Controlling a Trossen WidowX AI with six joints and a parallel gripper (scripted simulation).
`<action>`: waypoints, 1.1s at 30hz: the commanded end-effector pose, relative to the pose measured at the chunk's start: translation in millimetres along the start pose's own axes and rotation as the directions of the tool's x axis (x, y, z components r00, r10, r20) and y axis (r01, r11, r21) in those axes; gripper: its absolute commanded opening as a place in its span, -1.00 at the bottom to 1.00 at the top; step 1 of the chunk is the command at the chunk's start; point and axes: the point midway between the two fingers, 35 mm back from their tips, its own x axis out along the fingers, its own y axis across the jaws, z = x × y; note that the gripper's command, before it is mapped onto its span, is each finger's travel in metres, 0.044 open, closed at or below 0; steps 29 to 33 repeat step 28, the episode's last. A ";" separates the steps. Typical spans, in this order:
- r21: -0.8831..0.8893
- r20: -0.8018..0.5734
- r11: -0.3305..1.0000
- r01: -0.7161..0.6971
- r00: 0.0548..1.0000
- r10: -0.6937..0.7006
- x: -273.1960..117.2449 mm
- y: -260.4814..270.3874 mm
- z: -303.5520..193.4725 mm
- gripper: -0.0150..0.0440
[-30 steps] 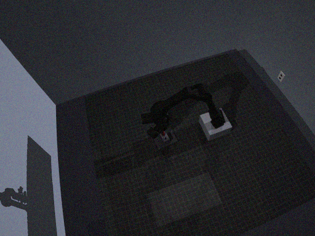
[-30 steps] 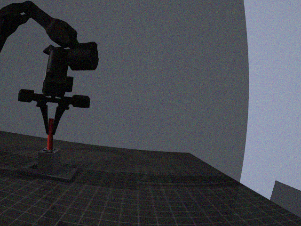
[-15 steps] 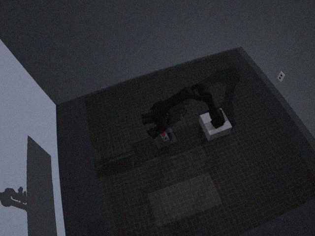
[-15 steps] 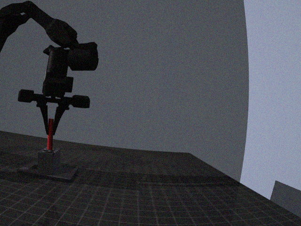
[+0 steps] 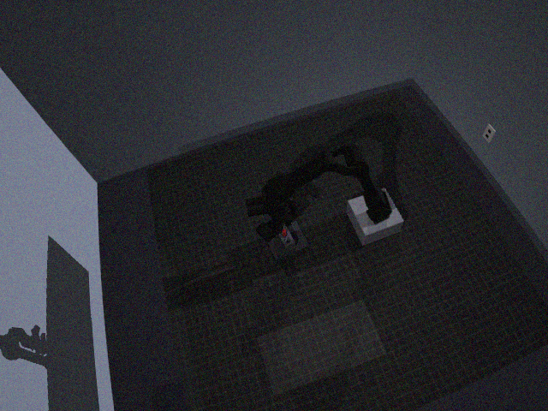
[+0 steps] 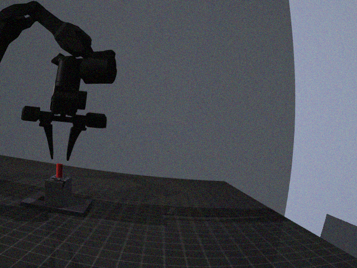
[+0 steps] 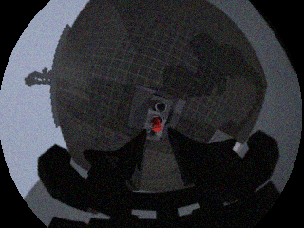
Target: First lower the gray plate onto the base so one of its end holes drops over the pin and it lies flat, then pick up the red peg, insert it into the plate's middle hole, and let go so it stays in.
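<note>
The red peg [image 5: 283,232] [image 6: 59,170] [image 7: 156,124] stands upright in the gray plate [image 7: 164,117], with its upper part showing above. The plate lies flat on the block [image 6: 58,192] of the base [image 6: 82,208] [image 7: 139,108]. One end of the plate shows a round ring-like hole in the wrist view; whether the pin fills it is hard to tell. My gripper [image 6: 60,159] [image 7: 157,130] is open and empty, with its fingertips just above the top of the peg. How deep the peg sits inside is hidden.
A white box-like pedestal [image 5: 383,229] holds the arm's foot. A lighter rectangular patch [image 5: 323,347] lies on the grid-patterned surface. Walls stand around, and the room is dark.
</note>
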 end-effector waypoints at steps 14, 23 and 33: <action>-0.003 -0.002 1.000 0.001 1.000 -0.001 -8.8 -2.3 -1.3 0.02; -0.003 -0.003 1.000 0.001 1.000 -0.001 -12.9 -3.6 -2.0 0.02; -0.003 -0.003 1.000 0.001 1.000 -0.001 -15.2 -4.3 -2.4 0.02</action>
